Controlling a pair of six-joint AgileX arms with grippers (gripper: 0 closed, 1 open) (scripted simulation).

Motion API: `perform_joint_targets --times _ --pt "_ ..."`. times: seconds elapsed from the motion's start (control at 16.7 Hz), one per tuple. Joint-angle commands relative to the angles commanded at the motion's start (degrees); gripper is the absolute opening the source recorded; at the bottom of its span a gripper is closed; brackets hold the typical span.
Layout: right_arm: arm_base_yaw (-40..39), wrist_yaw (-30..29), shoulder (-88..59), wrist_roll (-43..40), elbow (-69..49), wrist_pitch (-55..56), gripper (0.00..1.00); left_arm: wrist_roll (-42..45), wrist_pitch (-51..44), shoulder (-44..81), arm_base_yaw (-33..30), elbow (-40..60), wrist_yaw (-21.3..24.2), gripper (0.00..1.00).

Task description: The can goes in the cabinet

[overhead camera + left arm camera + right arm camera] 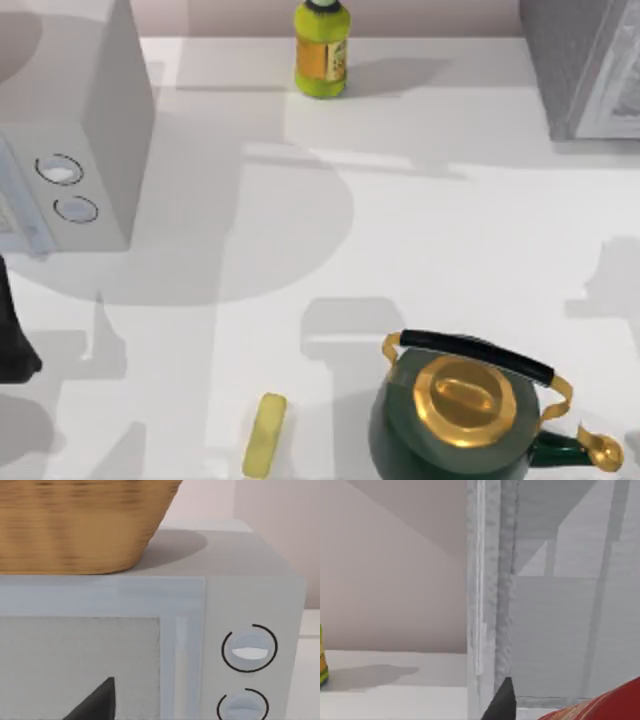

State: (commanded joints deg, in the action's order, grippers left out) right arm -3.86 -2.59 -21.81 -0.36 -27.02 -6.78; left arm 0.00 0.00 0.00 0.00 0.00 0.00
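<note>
Red and rounded, the can (607, 705) sits closest in the right wrist view, beside a dark fingertip (501, 702) of the right tool, facing the grey cabinet (560, 605); whether the tool clamps it, I cannot tell. Left arm (12, 335) waits by the microwave (70, 130); rightward, a kettle (465, 415) stands on the table (420, 230).

A smooth white tabletop (250, 250) crossed by soft grey shadows; a plain pale pinkish-beige wall (220, 15) along its far edge; a pale grey box-shaped microwave with two round dials (90, 130) at left; a grey ribbed cabinet (585, 65) at the far right corner.
</note>
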Motion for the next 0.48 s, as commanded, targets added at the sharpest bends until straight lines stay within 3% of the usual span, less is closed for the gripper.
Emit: perform_joint_targets --times 0.48 --pt "-3.85 -5.19 -31.02 0.8 -44.11 -9.44 0.0 0.0 0.0 0.0 0.0 0.0 0.0 1.0"
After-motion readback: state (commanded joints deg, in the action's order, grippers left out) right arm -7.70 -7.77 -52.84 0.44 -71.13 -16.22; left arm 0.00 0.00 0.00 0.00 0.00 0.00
